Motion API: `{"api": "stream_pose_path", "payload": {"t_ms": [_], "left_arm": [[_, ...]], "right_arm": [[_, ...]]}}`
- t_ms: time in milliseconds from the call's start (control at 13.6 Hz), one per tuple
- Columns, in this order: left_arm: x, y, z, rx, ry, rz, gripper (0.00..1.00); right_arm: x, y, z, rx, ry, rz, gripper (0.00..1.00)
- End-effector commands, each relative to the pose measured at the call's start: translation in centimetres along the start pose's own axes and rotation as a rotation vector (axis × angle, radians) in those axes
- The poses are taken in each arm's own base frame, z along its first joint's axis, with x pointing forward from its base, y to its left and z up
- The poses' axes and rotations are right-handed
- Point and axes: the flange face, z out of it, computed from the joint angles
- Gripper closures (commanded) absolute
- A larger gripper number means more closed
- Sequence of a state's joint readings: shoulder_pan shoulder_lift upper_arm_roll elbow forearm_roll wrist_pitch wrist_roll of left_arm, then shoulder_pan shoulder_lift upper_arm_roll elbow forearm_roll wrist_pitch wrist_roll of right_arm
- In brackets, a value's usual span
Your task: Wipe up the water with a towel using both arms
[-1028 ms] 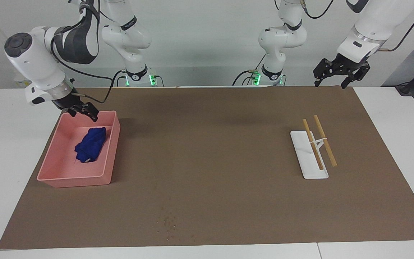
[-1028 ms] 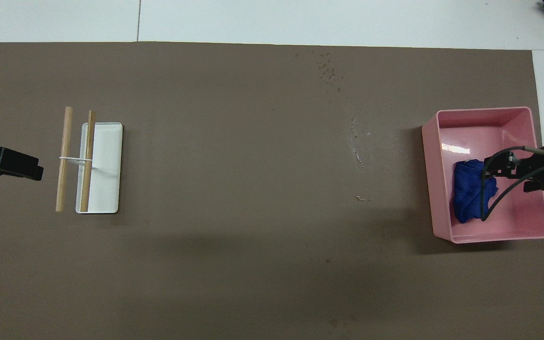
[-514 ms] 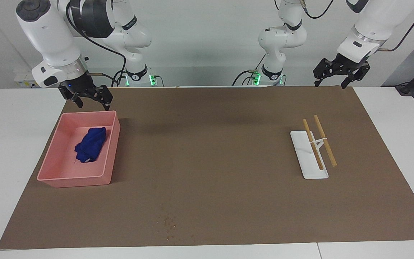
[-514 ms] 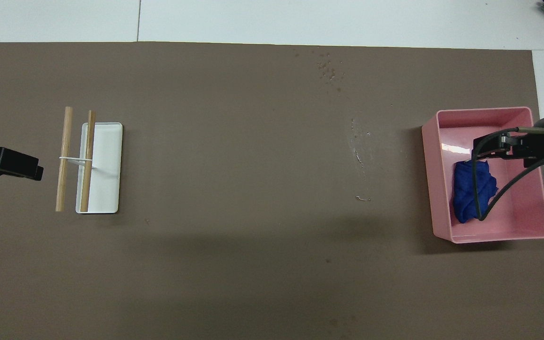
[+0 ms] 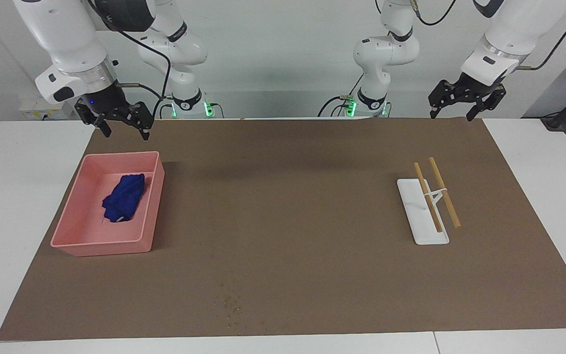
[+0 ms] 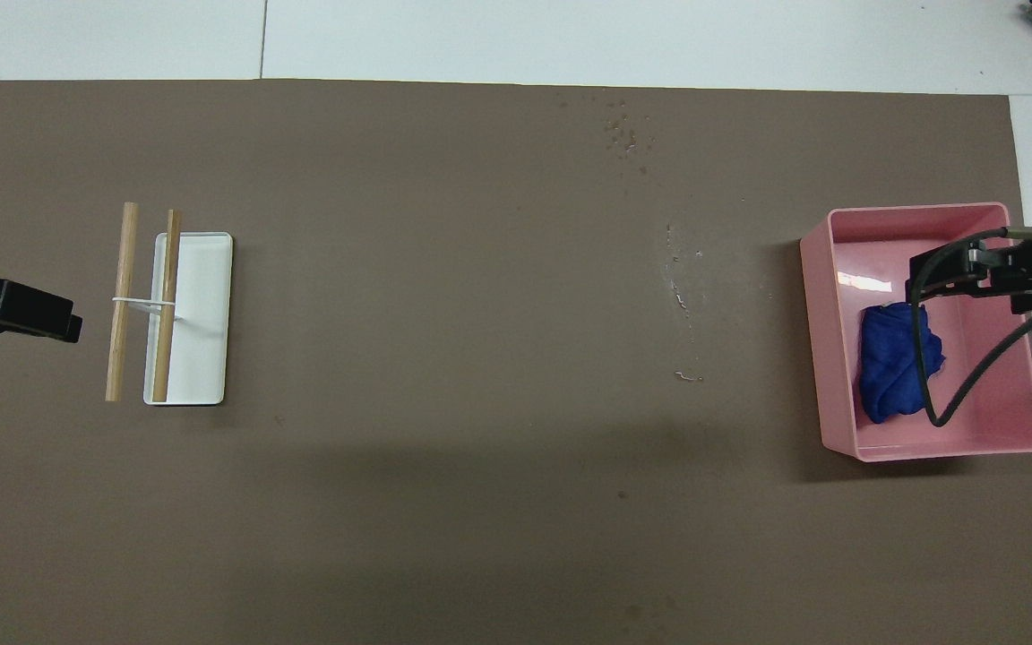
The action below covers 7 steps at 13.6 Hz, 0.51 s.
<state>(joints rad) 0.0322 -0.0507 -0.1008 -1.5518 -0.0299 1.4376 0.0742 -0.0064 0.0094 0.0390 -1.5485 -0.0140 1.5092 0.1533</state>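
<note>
The blue towel (image 5: 124, 198) lies crumpled in the pink bin (image 5: 74, 242) at the right arm's end of the mat; it also shows in the overhead view (image 6: 888, 372). My right gripper (image 5: 125, 132) is open and empty, raised above the bin's end nearest the robots, well clear of the towel; the overhead view shows it over the bin (image 6: 959, 271). The water (image 6: 682, 300) is a faint streak on the brown mat beside the bin, toward the mat's middle. My left gripper (image 5: 451, 115) is open and empty, and waits raised at the left arm's end (image 6: 50, 315).
A white tray (image 5: 423, 231) with two wooden sticks (image 5: 444, 191) on a small rack stands toward the left arm's end. Small dark specks (image 5: 231, 305) dot the mat's edge farthest from the robots. White table borders the mat (image 5: 312, 275).
My right gripper has risen from the bin's rim near the towel to well above the bin, still empty. The towel lies as before. The left arm has not moved.
</note>
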Motion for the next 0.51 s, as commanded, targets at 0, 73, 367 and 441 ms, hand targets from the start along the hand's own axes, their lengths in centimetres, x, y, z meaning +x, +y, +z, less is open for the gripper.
{"api": "stream_pose_path", "payload": {"t_ms": [0, 73, 367, 441], "left_arm": [[-0.86, 0.14, 0.02, -0.005, 0.006, 0.0, 0.0], [-0.86, 0.14, 0.02, -0.005, 0.006, 0.0, 0.0], [-0.86, 0.14, 0.02, -0.005, 0.006, 0.0, 0.0], [-0.86, 0.14, 0.02, -0.005, 0.006, 0.0, 0.0]], "right_arm": [[0.1, -0.02, 0.01, -0.014, -0.025, -0.006, 0.0], [0.12, -0.04, 0.07, -0.012, -0.025, -0.008, 0.0], [0.07, 0.05, 0.47, -0.014, -0.028, -0.019, 0.0], [0.05, 0.14, 0.45, -0.014, -0.026, -0.017, 0.0]]}}
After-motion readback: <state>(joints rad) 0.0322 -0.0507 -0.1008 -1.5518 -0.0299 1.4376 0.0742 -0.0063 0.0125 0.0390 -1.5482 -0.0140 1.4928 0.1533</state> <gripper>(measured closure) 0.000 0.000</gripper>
